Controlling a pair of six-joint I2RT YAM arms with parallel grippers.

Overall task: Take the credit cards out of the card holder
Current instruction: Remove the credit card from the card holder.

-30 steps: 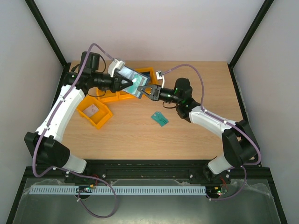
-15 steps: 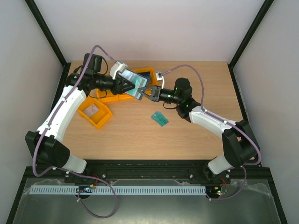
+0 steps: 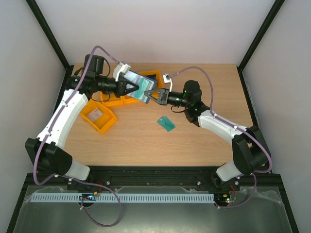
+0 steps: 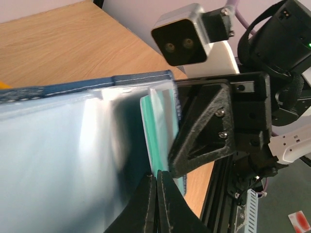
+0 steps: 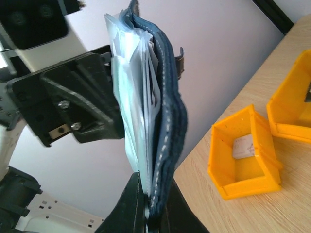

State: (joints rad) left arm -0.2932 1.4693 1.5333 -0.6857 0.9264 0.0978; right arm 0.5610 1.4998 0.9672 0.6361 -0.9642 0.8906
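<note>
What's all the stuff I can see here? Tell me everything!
Holder: one, navy with pale clear sleeves, held in the air between both pincers.
Teal cards: at least two, overlapping, flat on the table, mid-table.
Bins: at least three, orange, far-left of the table.
Pale card: one, inside the nearest bin.
Table: one, wooden.
Arms: two, white and black.
Left pincer: black, shut on the holder.
Right pincer: black, shut on the holder.

You have the card holder [image 3: 138, 87] up in the air, standing on edge. The left gripper [image 4: 156, 177] pinches its clear sleeves and the right gripper [image 5: 148, 194] pinches the opposite edge. Its navy cover is outermost, with the pale sleeves slightly fanned. One teal-faced credit card [image 4: 156, 141] sits sleeved just beside the right gripper.
</note>
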